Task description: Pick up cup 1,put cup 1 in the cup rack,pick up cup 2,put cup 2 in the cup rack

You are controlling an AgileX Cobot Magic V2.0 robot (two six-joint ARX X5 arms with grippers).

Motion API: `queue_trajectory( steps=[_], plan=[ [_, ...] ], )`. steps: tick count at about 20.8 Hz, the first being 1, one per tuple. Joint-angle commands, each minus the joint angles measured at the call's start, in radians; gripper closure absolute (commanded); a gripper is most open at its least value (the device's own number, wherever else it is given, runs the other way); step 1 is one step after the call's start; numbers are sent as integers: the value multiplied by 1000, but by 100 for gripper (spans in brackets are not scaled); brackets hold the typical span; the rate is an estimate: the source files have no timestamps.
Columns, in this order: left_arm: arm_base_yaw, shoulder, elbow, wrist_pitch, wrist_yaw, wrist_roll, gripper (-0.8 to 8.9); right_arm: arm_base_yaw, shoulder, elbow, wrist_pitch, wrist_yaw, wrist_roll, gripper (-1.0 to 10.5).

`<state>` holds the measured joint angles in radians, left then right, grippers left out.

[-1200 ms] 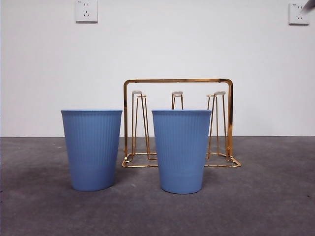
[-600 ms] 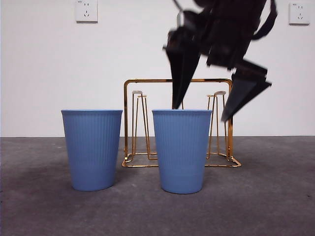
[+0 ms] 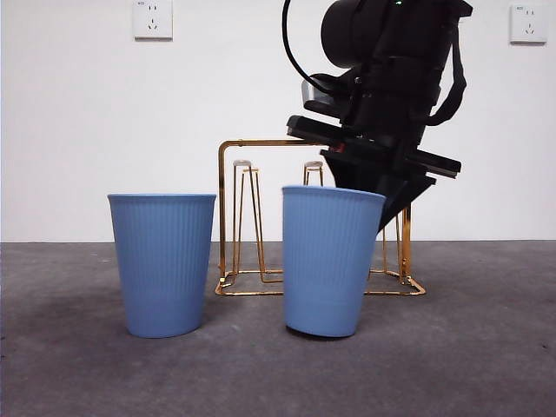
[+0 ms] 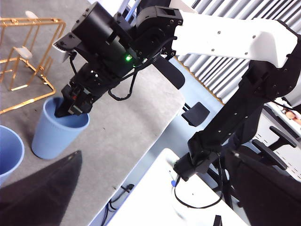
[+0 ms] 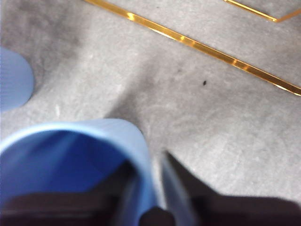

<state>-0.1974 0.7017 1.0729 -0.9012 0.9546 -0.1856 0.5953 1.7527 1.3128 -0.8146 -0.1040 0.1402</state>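
Note:
Two ribbed blue cups stand in front of the gold wire cup rack (image 3: 261, 143). My right gripper (image 3: 380, 198) comes down from above and is shut on the rim of the right-hand cup (image 3: 330, 261), one jaw inside and one outside. This cup leans slightly. In the right wrist view the cup's wall (image 5: 120, 132) sits between the jaws of the right gripper (image 5: 149, 188). The left-hand cup (image 3: 162, 265) stands upright and untouched. My left gripper (image 4: 44, 188) waits well off to the side, its two dark fingers open in its own wrist view. From there the held cup (image 4: 54, 136) and the right gripper (image 4: 70, 106) are visible.
The rack's upright pegs (image 3: 243, 174) rise just behind the cups, and its base wire (image 5: 197, 44) lies close beyond the held cup. The grey mat (image 3: 469, 347) stretches to both sides. The table's edge (image 4: 155, 141) runs near the right arm's base.
The right arm came down from the top right onto the right-hand cup and closed on its rim. That cup has shifted a little to the right and tilted.

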Motion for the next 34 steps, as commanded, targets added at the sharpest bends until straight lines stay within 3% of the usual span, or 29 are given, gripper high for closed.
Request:
queue_trajectory(
  steps=[1, 5, 8, 11, 14, 16, 19, 24, 29, 34],
  plan=[
    [-12, 10, 3, 16, 7, -19, 189, 1, -1, 1, -24, 0, -34, 963],
    [-43, 38, 3, 138, 26, -136, 189, 1, -150, 1, -53, 14, -65, 963],
    [-59, 65, 3, 360, 24, -306, 188, 1, -391, 3, -28, 56, -61, 963],
    [-96, 115, 3, 641, 6, -498, 188, 1, -665, 3, 109, 75, -28, 963],
    [-212, 192, 3, 929, -112, -662, 188, 1, -872, 3, 325, 75, -11, 963],
    [-321, 254, 3, 1098, -220, -723, 188, 1, -932, 3, 420, 75, -11, 963],
    [-492, 375, 3, 1357, -378, -768, 188, 1, -954, 3, 515, 75, -10, 963],
    [-626, 503, 3, 1609, -537, -780, 188, 1, -939, 3, 537, 74, -8, 963],
    [-679, 588, 3, 1757, -642, -809, 188, 1, -920, 3, 554, 61, -9, 963],
    [-681, 636, 3, 1823, -668, -831, 189, 1, -901, 3, 552, 39, -8, 963]
  ],
)
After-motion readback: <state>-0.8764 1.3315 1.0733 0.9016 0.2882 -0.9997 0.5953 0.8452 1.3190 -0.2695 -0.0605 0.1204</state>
